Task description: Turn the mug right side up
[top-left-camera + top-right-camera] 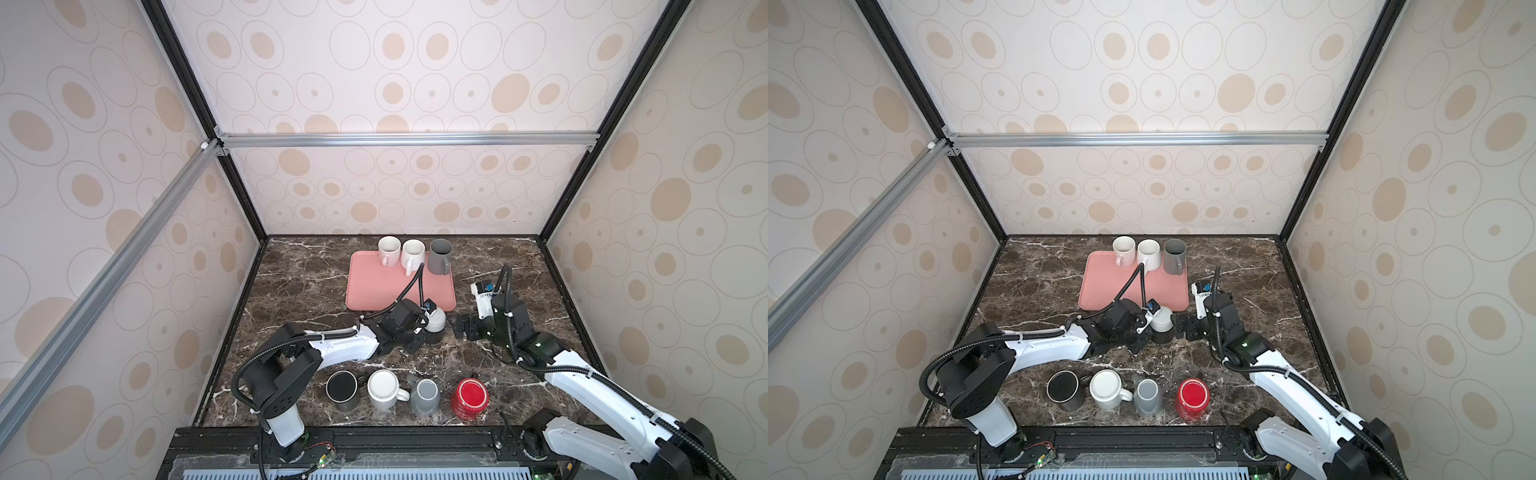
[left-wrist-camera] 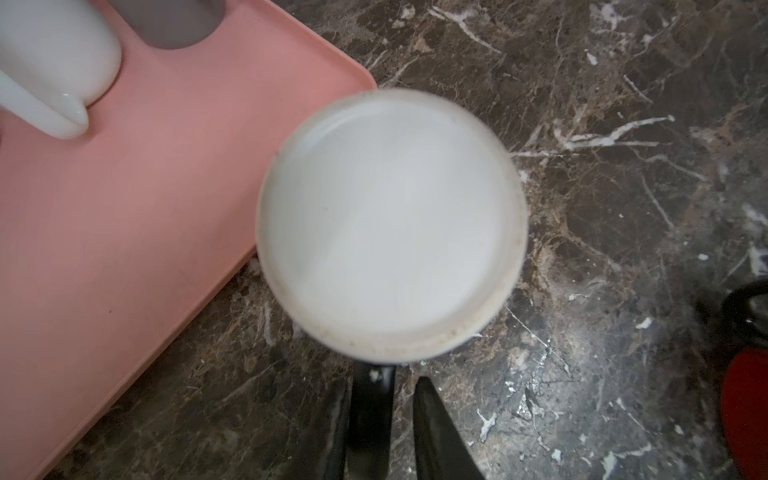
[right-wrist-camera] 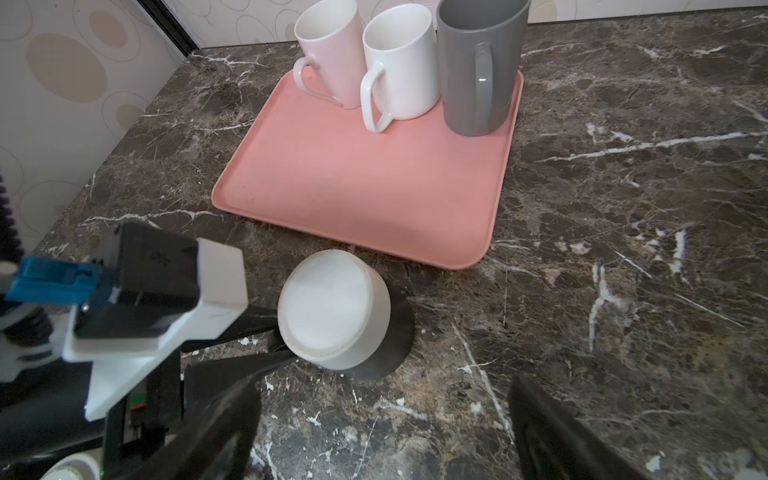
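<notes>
The mug point(image 1: 435, 322) point(image 1: 1162, 322) stands upside down on the marble just off the pink tray's near right corner. Its white base faces up and its lower part is black. In the left wrist view the base point(image 2: 390, 224) fills the middle, and the black handle point(image 2: 370, 415) runs between my left gripper's point(image 2: 384, 382) fingers. That gripper point(image 1: 419, 330) is part open around the handle from the left. A thin strip of table shows beside one finger. My right gripper point(image 1: 459, 328) point(image 3: 378, 395) waits open just right of the mug point(image 3: 332, 307), holding nothing.
A pink tray point(image 1: 374, 291) at the back carries a pinkish mug point(image 1: 389, 249), a white mug point(image 1: 413, 254) and a grey mug point(image 1: 439, 255), all upright. Near the front edge stand several upside-down mugs: black point(image 1: 343, 388), white point(image 1: 384, 388), grey point(image 1: 426, 395), red point(image 1: 469, 397).
</notes>
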Motion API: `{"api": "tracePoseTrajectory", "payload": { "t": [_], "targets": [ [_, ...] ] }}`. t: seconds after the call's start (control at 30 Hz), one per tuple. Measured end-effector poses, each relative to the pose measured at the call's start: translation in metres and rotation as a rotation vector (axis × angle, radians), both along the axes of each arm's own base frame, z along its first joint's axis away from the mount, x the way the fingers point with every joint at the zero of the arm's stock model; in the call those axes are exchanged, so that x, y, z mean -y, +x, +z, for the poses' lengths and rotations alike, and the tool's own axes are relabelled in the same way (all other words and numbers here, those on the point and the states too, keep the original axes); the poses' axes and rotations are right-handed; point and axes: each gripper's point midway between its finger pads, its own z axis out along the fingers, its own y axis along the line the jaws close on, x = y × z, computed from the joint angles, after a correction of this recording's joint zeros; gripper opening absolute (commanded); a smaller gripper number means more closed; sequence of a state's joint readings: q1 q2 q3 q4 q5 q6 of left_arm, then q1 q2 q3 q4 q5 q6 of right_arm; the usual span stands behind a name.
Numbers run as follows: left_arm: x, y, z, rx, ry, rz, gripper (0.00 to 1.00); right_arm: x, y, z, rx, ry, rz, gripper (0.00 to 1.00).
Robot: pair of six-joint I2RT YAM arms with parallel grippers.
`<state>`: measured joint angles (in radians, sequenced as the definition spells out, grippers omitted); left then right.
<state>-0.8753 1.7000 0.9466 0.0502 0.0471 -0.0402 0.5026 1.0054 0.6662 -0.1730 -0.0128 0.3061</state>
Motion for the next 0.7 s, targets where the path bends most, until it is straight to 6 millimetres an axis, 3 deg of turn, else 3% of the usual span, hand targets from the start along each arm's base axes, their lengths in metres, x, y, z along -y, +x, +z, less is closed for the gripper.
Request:
{"api": "tracePoseTrajectory", "payload": {
  "t": [0.2, 0.43, 0.7],
  "targets": [
    [-0.001, 0.005, 0.002, 0.037, 0.010, 0.015, 0.29, -0.002, 0.000, -0.002, -0.009, 0.004, 0.007, 0.95],
    [-0.004, 0.006, -0.009, 0.037, 0.044, 0.025, 0.29, -0.002, -0.001, -0.002, -0.010, 0.006, 0.008, 0.95],
    [-0.003, 0.006, -0.011, 0.039, 0.050, 0.014, 0.16, -0.002, 0.000, -0.004, -0.015, 0.005, 0.009, 0.95]
  ]
}}
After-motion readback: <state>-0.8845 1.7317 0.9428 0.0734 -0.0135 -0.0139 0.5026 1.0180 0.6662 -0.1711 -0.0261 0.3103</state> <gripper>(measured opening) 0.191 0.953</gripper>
